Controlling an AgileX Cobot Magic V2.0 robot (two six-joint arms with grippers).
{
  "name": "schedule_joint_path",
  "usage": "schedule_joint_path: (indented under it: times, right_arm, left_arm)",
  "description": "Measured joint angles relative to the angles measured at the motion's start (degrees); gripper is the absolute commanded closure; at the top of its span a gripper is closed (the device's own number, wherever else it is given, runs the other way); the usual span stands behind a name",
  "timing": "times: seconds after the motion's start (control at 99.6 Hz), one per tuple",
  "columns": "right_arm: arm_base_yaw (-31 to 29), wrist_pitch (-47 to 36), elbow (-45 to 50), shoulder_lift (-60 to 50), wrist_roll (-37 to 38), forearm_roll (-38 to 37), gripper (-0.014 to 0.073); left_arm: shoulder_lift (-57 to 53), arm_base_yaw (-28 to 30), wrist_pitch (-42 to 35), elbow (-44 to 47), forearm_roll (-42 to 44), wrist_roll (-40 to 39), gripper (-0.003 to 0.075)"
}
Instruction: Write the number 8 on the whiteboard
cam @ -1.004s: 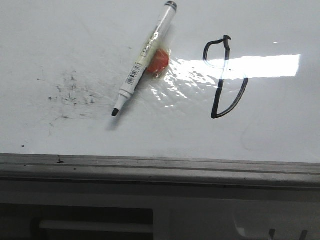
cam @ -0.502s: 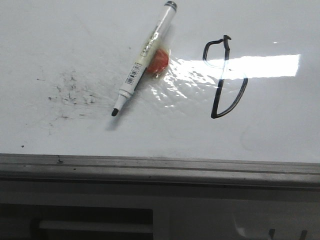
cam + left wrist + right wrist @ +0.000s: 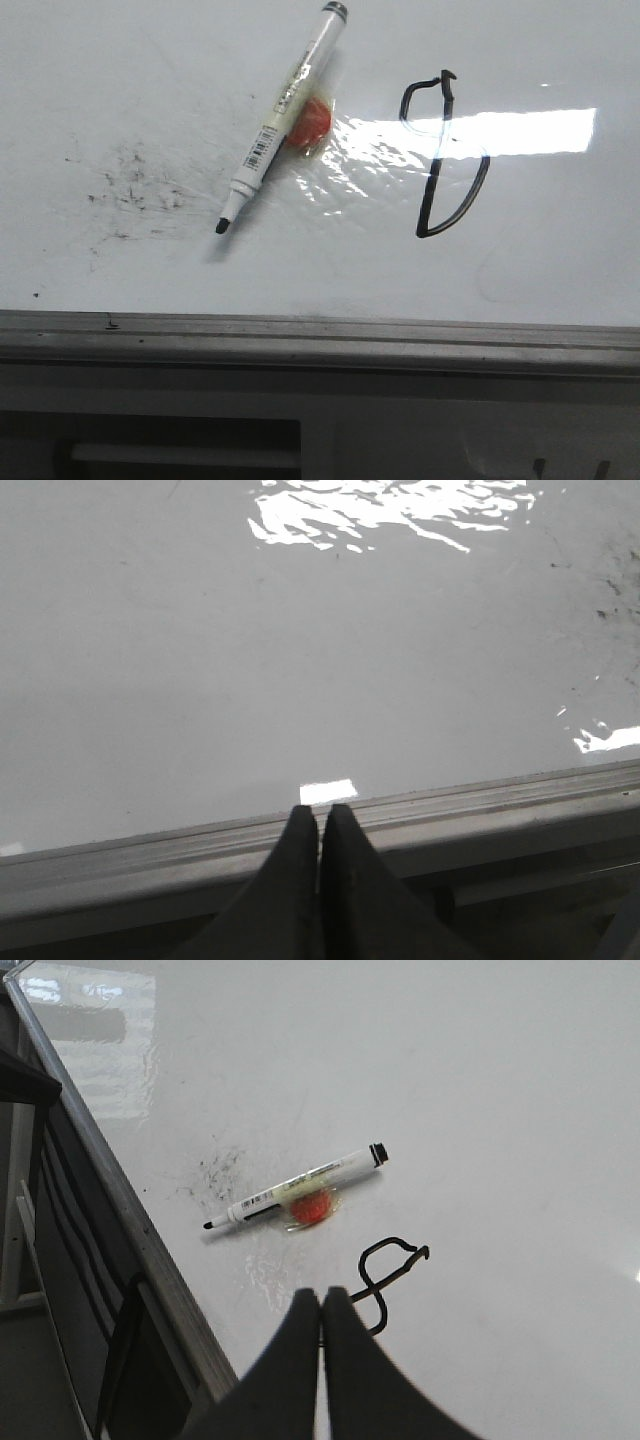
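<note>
Number 8 [image 3: 445,155]: thin black marker figure on the right half of the whiteboard [image 3: 150,60], a small hooked upper loop left open, over a larger D-shaped lower loop; partly crossed by the bright light reflection. Judged drawn, though the form is rough. Being dry-erase type ink on a glossy face, it would likely smear at a touch; not a thing to be gripped.

Whiteboard: large, glossy, white, lying flat; grey metal rail [image 3: 320,335] along its near edge. Judged rigid and slippery, a poor surface for a round pen to lie still on.

Marker [image 3: 277,118]: white barrel, uncapped, lying free on the board left of the figure, black tip toward the near-left, dark end cap far. Judged light, stiff and smooth; best taken across the mid-barrel, clear of the tip.

Red-orange lump [image 3: 311,122]: touching the marker's right side, under a clear wrinkled film.

Black specks [image 3: 135,190]: scattered left of the marker tip.

Left gripper [image 3: 321,815]: fingers pressed together, empty, over the near rail.

Right gripper [image 3: 321,1300]: fingers pressed together, empty, above the figure's near end.
</note>
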Motion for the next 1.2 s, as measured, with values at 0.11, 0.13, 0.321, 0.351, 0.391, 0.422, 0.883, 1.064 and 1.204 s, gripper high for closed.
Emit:
schedule_joint_path:
  times: [0.11,0.13,0.321,0.351,0.391,0.422,0.883,1.064,1.204]
  right_arm:
    - [0.0,0.0,0.0,0.0,0.0,0.0,0.0637]
    - [0.0,0.0,0.0,0.0,0.0,0.0,0.0637]
    - [0.0,0.0,0.0,0.0,0.0,0.0,0.0637]
    - [0.0,0.0,0.0,0.0,0.0,0.0,0.0637]
    - [0.0,0.0,0.12,0.0,0.0,0.0,0.0637]
    - [0.0,0.0,0.4,-0.12,0.0,-0.1,0.0637]
    - [-22.97,-10.93,15.96,-2.29,23.74,-11.77,0.0637]
    - [-30.72,-12.76,22.51,-8.17,24.71,-12.41,0.0637]
    - [-32.38,-10.06,24.18,-13.08,24.82,-12.51,0.0637]
  left_arm:
    - [0.0,0.0,0.0,0.0,0.0,0.0,0.0741]
    - [0.0,0.0,0.0,0.0,0.0,0.0,0.0741]
    - [0.0,0.11,0.0,0.0,0.0,0.0,0.0741]
    - [0.0,0.11,0.0,0.0,0.0,0.0,0.0741]
    - [0.0,0.11,0.0,0.0,0.0,0.0,0.0741]
    - [0.0,0.11,0.0,0.0,0.0,0.0,0.0741]
    - [0.0,0.11,0.0,0.0,0.0,0.0,0.0741]
    - [0.0,0.11,0.0,0.0,0.0,0.0,0.0741]
    - [0.0,0.11,0.0,0.0,0.0,-0.02,0.0741]
